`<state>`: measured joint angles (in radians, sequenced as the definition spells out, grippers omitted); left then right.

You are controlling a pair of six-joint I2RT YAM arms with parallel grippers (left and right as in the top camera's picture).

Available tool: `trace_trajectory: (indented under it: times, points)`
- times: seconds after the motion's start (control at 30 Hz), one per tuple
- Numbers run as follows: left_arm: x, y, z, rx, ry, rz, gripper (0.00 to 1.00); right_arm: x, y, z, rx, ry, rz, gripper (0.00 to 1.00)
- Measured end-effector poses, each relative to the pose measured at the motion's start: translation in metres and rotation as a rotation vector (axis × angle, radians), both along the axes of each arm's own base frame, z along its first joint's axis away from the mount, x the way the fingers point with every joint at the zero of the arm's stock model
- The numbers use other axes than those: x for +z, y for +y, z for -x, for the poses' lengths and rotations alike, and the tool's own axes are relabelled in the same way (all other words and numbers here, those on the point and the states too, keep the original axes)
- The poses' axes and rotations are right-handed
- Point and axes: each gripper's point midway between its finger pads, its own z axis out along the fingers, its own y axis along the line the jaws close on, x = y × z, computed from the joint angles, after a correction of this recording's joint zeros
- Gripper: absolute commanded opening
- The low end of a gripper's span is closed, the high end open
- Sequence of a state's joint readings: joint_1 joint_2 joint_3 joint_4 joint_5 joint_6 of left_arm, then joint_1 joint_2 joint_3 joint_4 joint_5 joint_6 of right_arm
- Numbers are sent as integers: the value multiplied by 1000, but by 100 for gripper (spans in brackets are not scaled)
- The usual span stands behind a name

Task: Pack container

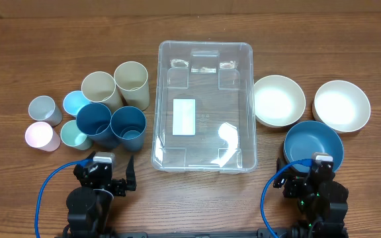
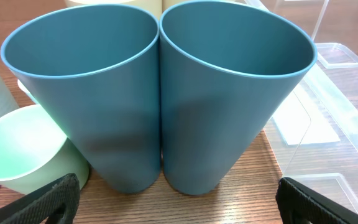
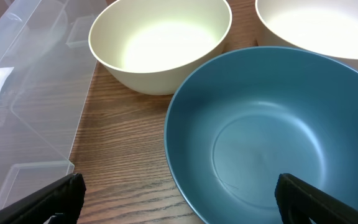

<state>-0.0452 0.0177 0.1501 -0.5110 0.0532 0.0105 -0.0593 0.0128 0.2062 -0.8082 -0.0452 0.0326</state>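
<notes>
**Empty bin mid-counter, both pincers wide at the near edge**

The container [image 1: 207, 142] sits dead centre on the counter [image 1: 45, 39], upright and empty, with the white label [image 1: 184, 117] showing through its base. By the look of it, it is light, thin clear plastic: stiff enough at the rolled rim, springy in the walls, and slick to the touch. If it needs steadying, the rim lip on a long side is the place to pinch, not the smooth wall.

Out to the near left, the left pincer [image 2: 179, 208] is spread wide with nothing in it. It faces two dark blue cups [image 1: 94, 122] standing side by side and touching, and the bin's near-left corner is just to its right.

Over on the near right, the right pincer [image 3: 182, 202] is equally wide and bare. It hangs at the blue bowl [image 1: 313, 144], with the bin wall off to its left and two cream bowls [image 1: 278, 99] beyond.
</notes>
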Motion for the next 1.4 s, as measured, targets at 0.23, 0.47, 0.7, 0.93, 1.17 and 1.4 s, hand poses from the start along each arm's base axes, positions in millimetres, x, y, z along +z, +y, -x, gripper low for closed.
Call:
trace_trajectory:
  times: [0.23,0.47,0.7,0.93,1.17,1.4]
  points:
    - [0,0,0,0,0,0,100,0,0,0,1,0,0,100]
    - [0,0,0,0,0,0,100,0,0,0,-1,0,0,100]
    - [0,0,0,0,0,0,100,-2,0,1,0,8,0,100]
    - [0,0,0,0,0,0,100,-2,0,1,0,9,-1,100]
    - [0,0,0,0,0,0,100,-2,0,1,0,10,0,100]
    - [0,10,-1,35,-4,-64,100,4,0,-2,0,-17,1,100]
